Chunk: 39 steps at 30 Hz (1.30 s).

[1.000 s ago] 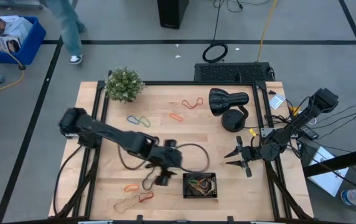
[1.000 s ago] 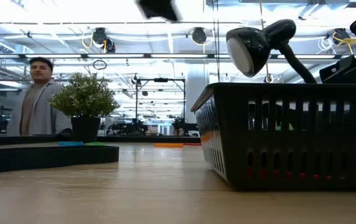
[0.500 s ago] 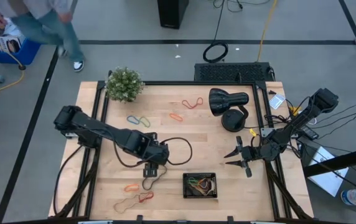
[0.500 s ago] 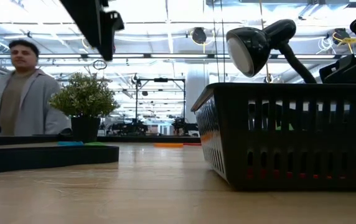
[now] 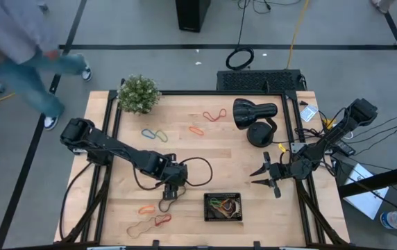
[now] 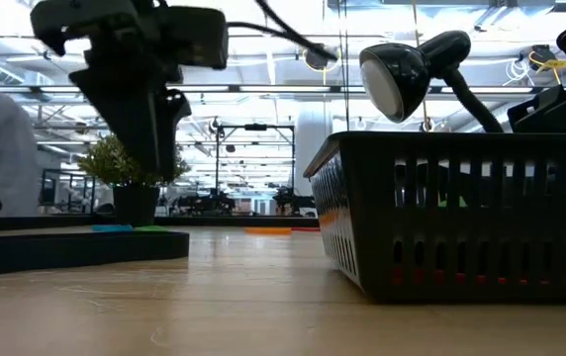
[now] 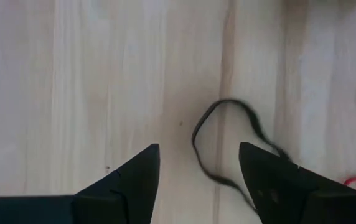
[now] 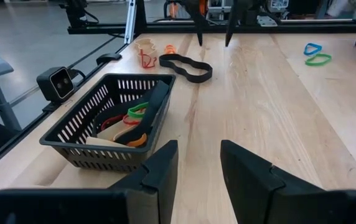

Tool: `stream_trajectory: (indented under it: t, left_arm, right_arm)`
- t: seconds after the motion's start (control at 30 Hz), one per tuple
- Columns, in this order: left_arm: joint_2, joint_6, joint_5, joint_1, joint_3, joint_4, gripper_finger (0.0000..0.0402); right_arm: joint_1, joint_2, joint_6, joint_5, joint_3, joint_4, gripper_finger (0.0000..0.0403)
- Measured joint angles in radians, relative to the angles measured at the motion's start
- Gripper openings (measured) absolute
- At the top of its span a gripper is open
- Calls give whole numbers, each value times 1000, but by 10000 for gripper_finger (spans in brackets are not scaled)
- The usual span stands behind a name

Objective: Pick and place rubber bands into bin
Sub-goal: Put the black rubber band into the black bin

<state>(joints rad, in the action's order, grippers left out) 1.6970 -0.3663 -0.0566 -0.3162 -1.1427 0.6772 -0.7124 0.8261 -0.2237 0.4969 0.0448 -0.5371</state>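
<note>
- The pale wooden surface (image 5: 205,156) carries a potted plant (image 5: 138,94) at a far corner and a black lamp (image 5: 254,114) near the right side.
- A person (image 5: 25,48) walks on the grey floor beyond it.
- The bin (image 5: 223,207) near the front edge holds several coloured rubber bands (image 8: 128,124).
- Further bands lie loose; the black loop (image 7: 228,146) lies just left of the bin.
- The left gripper (image 7: 198,168) hangs over that loop, fingers spread, holding nothing.
- The right gripper (image 8: 196,163) waits right of the bin, fingers parted, empty.
</note>
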Motion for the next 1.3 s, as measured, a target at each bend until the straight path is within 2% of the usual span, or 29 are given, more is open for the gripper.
stream_trajectory:
  t: [0.37,0.7,0.87,1.0,1.23,1.3]
  left_arm:
    - [3,6,-20,-28,60,-104,225]
    - [134,16,1,-32,61,-129,225]
    - [160,18,24,-15,56,-128,220]
    - [157,21,43,-4,55,-123,176]
    - [137,32,65,-5,59,-119,29]
    - [136,31,70,-6,59,-119,12]
  right_arm:
    - [0,0,0,0,0,-1,117]
    - [0,0,0,0,0,-3,116]
    - [0,0,0,2,0,-5,116]
    - [0,0,0,2,0,-4,117]
    - [0,0,0,4,0,-1,116]
    - [0,0,0,4,0,-1,116]
